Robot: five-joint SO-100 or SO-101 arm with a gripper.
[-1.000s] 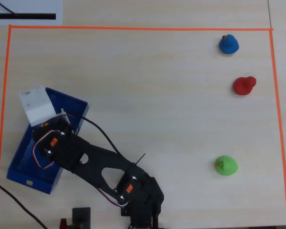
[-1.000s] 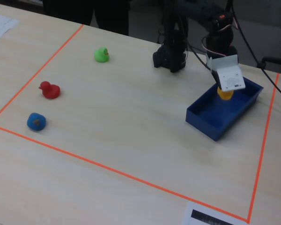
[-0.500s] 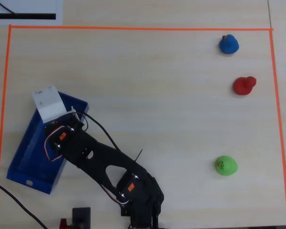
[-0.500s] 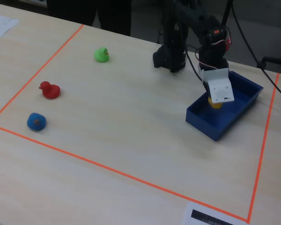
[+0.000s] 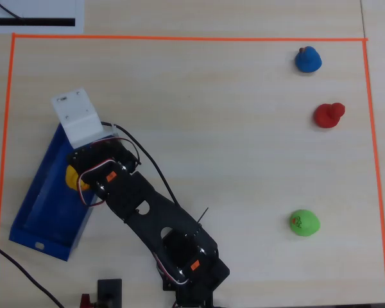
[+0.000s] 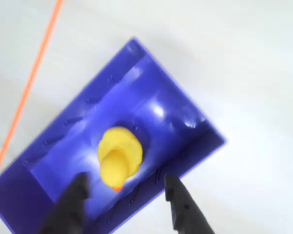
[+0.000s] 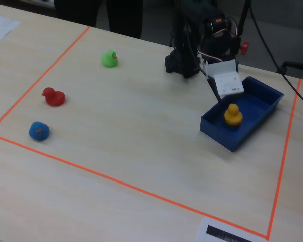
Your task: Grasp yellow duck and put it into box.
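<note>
Gripper point(image 6: 124, 192) parted, both dark fingers point(image 6: 71, 204) only partly open at the bottom of the wrist view, clasping nothing. Just beyond the fingertips, the yellow duck point(image 6: 118, 155) resting on the floor of the box point(image 6: 185, 122), free of both fingers (orange beak barely visible at its lower edge). In the fixed view, same yellow duck point(image 7: 233, 114) sitting upright inside the blue box point(image 7: 262, 93), just below the white gripper part point(image 7: 226, 83) hanging over the tray. From overhead, only a sliver of duck point(image 5: 72, 177) showing past the black arm point(image 5: 147, 218), within the box point(image 5: 35, 208), which lies at an angle near the left line of the orange tape border point(image 5: 179, 38). Farther off, well apart from the tray, along the right side of the overhead view: green duck point(image 5: 304, 222), red duck point(image 5: 328, 115), blue duck point(image 5: 307, 59), all on the pale wooden table point(image 5: 231, 128).
</note>
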